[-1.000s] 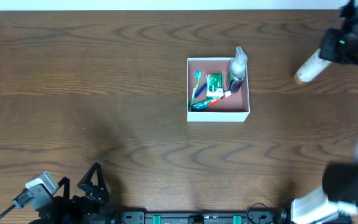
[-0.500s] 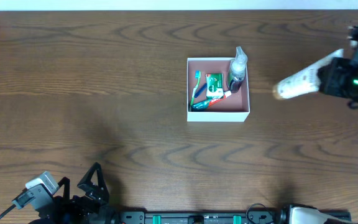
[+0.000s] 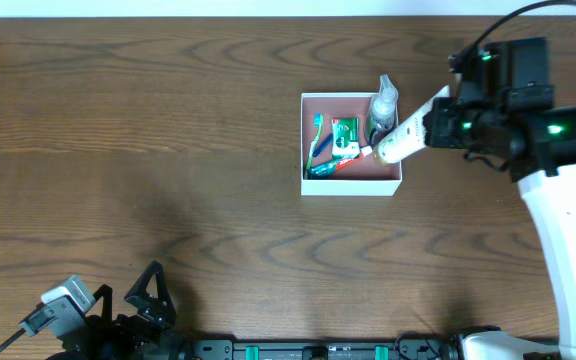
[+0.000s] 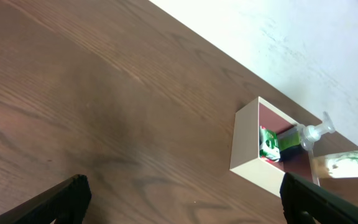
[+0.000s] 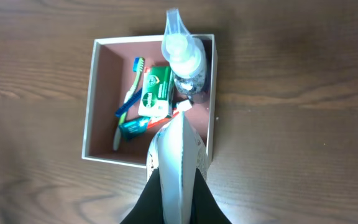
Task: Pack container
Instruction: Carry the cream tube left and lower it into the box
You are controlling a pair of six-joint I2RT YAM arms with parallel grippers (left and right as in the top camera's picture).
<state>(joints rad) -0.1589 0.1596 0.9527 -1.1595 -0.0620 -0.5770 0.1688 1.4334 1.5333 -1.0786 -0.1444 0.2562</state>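
The container (image 3: 352,185) is a square white box with a pink floor, at the table's middle right. It also shows in the right wrist view (image 5: 91,99) and the left wrist view (image 4: 244,143). In it lie a toothbrush (image 3: 317,137), a green soap box (image 3: 344,135), a small toothpaste tube (image 3: 352,157) and a clear spray bottle (image 3: 382,108). My right gripper (image 3: 438,118) is shut on a white tube (image 3: 404,137), whose tip hangs over the container's right side. In the right wrist view the tube (image 5: 176,155) points at the box. My left gripper (image 4: 179,199) is open, high above the table at the front left.
The wooden table (image 3: 168,130) stretches bare to the left of the container. The white back edge (image 3: 268,8) runs along the top. My left arm's base (image 3: 108,320) sits at the front left edge.
My right gripper has carried the white tube from the far right edge leftward, until its tip is over the container's right side. The left arm has not moved.
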